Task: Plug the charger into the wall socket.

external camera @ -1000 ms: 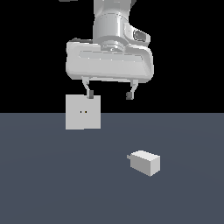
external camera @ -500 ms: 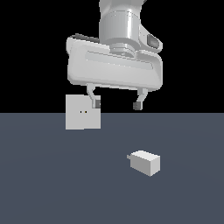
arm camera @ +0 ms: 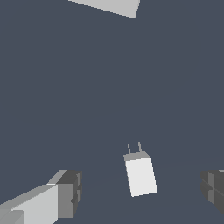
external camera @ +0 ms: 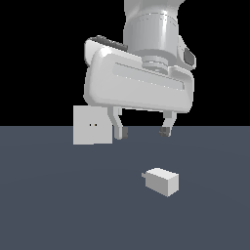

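In the exterior view, the white two-finger claw (external camera: 142, 133) of the arm hangs above the dark grey floor (external camera: 58, 205) with its fingers spread apart and nothing between them. I judge it is held open like this to come down around the small white rectangular charger block (external camera: 163, 181), which lies on the floor below the claw and a little toward the exterior view's right, not touched. Its short prongs point toward the exterior view's left, where the flat upright white square socket plate (external camera: 92, 125) stands well apart, with its two dark holes facing the camera.

In the wrist view, the charger (arm camera: 140, 175) lies between the two dark fingertips (arm camera: 70, 192), nearer to neither clearly. Its prongs point toward the socket plate (arm camera: 109, 6), seen only at the picture's edge.
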Action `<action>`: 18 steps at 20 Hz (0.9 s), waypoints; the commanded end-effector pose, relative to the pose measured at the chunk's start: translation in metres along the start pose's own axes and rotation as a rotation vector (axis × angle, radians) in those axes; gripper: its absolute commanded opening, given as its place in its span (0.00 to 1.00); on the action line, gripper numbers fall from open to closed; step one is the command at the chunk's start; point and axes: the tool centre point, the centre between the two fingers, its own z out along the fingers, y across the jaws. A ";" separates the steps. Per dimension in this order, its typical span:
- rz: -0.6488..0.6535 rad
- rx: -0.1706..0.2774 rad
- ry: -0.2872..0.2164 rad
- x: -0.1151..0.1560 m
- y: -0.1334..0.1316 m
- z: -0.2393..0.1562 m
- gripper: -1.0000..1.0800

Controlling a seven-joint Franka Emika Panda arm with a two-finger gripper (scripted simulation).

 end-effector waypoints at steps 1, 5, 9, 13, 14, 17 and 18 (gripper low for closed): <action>-0.044 0.000 0.009 -0.007 0.003 0.006 0.96; -0.099 0.001 0.020 -0.015 0.006 0.013 0.96; -0.139 0.002 0.029 -0.021 0.010 0.019 0.96; -0.164 0.002 0.034 -0.025 0.012 0.022 0.96; -0.168 0.003 0.035 -0.025 0.012 0.023 0.96; -0.175 0.003 0.036 -0.026 0.013 0.024 0.96; -0.176 0.003 0.036 -0.026 0.013 0.024 0.96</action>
